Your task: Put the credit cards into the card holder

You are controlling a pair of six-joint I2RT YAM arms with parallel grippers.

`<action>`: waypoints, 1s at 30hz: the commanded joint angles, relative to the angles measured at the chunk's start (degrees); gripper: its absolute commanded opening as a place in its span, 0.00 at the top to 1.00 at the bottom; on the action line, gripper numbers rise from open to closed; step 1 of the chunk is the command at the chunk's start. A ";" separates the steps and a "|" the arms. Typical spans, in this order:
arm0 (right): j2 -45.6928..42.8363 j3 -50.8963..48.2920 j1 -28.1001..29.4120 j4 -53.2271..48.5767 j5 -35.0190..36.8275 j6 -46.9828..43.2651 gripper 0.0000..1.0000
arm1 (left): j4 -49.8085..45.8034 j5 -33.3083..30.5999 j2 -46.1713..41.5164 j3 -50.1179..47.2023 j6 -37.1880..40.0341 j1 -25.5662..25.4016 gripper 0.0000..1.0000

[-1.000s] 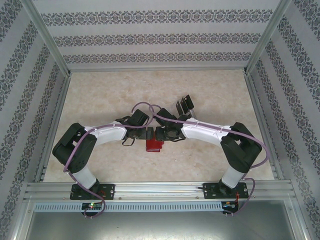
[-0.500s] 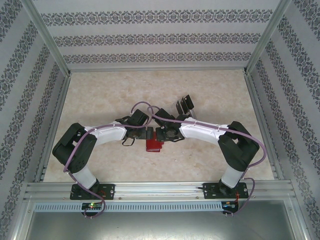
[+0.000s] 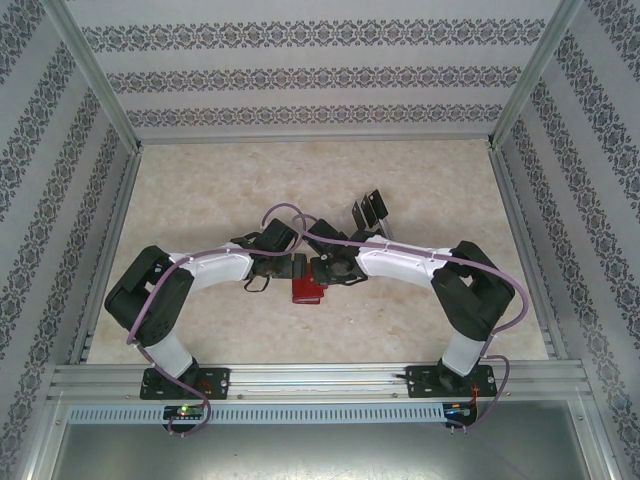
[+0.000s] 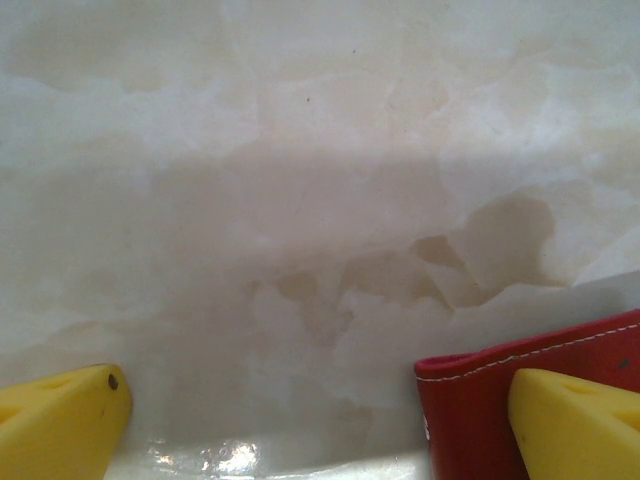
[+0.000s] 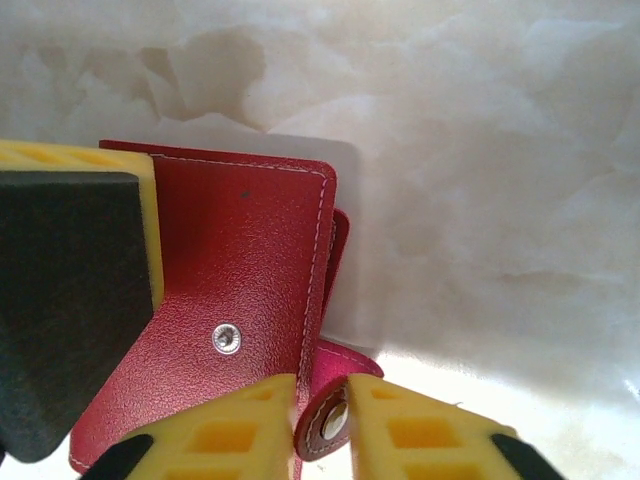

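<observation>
The card holder (image 3: 307, 291) is a red folded wallet lying mid-table between both grippers. In the right wrist view its red cover (image 5: 250, 260) shows a metal snap stud (image 5: 227, 338), and its snap tab (image 5: 325, 428) is pinched between my right gripper's (image 5: 322, 392) yellow fingers. My left gripper (image 4: 320, 430) stands wide open, and its right finger (image 4: 575, 425) rests on the wallet's corner (image 4: 470, 400), while its other finger (image 4: 60, 420) is over bare table. That left finger (image 5: 148, 225) also presses the cover in the right wrist view. The dark credit cards (image 3: 371, 208) stand behind the right arm.
Patterned walls and aluminium frame rails (image 3: 300, 378) enclose the marble-look table (image 3: 220, 190). Purple cables (image 3: 290, 215) loop over both forearms. The two arms meet close together at the table's middle, gripper beside gripper.
My right gripper has closed on the wallet's snap tab and its arm has shifted slightly left. The left arm and the wallet have stayed put.
</observation>
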 commanded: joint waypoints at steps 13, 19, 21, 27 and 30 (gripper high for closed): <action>-0.78 1.11 0.44 -2.13 1.95 -0.58 0.88 | -0.85 -0.12 1.68 -1.66 -0.01 -0.13 0.02; -1.87 0.46 0.42 -1.85 2.08 -0.23 0.85 | -0.79 -0.11 1.60 -1.81 -0.01 -0.12 0.02; -2.13 0.41 0.35 -1.85 2.20 -0.22 0.84 | -0.85 -0.08 1.60 -1.77 0.09 -0.19 0.02; -1.92 0.61 0.18 -1.94 1.86 -0.32 0.86 | -0.62 -0.02 1.68 -1.88 0.01 -0.15 0.02; -1.96 0.41 0.18 -1.59 1.68 -0.22 0.79 | -0.57 0.07 1.63 -1.93 -0.10 -0.12 0.02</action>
